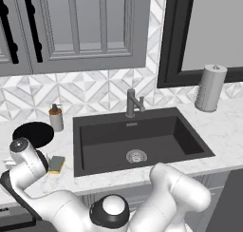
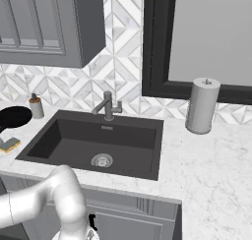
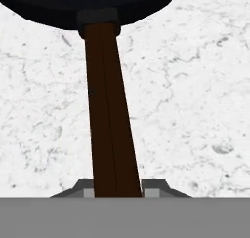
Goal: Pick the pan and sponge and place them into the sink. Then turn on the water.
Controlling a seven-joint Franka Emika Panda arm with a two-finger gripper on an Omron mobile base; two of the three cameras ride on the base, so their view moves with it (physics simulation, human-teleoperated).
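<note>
The black pan (image 1: 33, 133) lies on the marble counter left of the sink (image 1: 104, 143), and its rim crosses the top of the hand view. Its long dark brown handle (image 3: 108, 115) runs down between my gripper (image 3: 117, 190); the two fingertips (image 3: 154, 187) press against its sides, so the gripper is shut on the handle. My wrist (image 1: 21, 150) hangs over the counter's front edge just in front of the pan. The yellow sponge (image 1: 56, 164) with its grey-green top lies right of my wrist, near the sink's left rim. No water runs from the grey faucet (image 1: 132, 102).
A soap dispenser (image 1: 56, 118) stands behind the pan by the tiled wall. A paper towel roll (image 1: 210, 88) stands at the sink's right rear. Grey wall cabinets hang above. The sink basin (image 2: 74, 140) holds just its round drain (image 2: 102, 160).
</note>
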